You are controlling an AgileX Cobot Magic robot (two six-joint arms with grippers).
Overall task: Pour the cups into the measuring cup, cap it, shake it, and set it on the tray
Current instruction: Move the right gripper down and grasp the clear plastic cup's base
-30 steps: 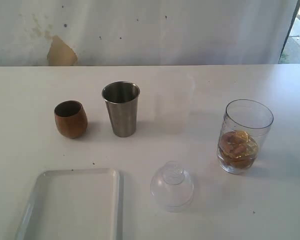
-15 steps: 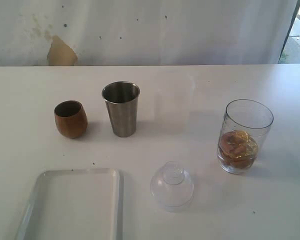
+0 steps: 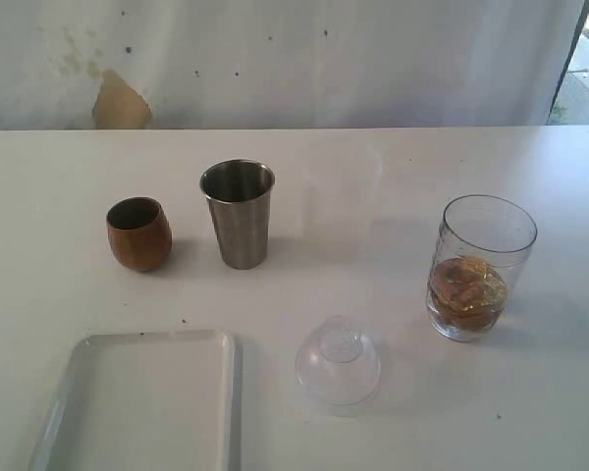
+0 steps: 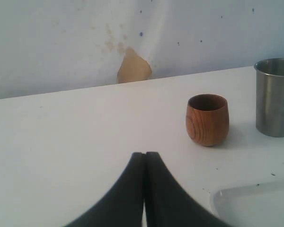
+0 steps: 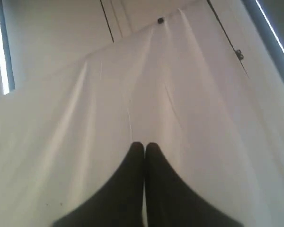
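- Hardly any change on the table since a second ago: only a slight settling of the amber pieces inside the measuring cup (image 3: 483, 257), no shift of any vessel, no arm in the exterior view
- Closest in, at the wrist cameras: left gripper (image 4: 145, 154) pinched fully together on nothing, low over the bare table (image 4: 75, 137) and facing the cups
- Right gripper (image 5: 144, 144) likewise closed and empty, pointed at a pale surface with none of the task's things in sight
- Nearest on the table: tray (image 3: 235, 392) at the front left with nothing on it, and the clear domed lid (image 3: 338, 365) just to its right, off the measuring cup
- Further back on the right: measuring cup upright and uncapped, well apart from the tray, amber contents in its lower part
- Further back still, left of centre: wooden cup (image 3: 137, 235) and steel tumbler (image 3: 239, 218), both upright, side by side without touching; impossible to tell whether either is full or emptied
- Reading for the task: no pause, the right arm already on the move; contents already in the measuring cup, so capping perhaps next, with either gripper needing to open before any grasp
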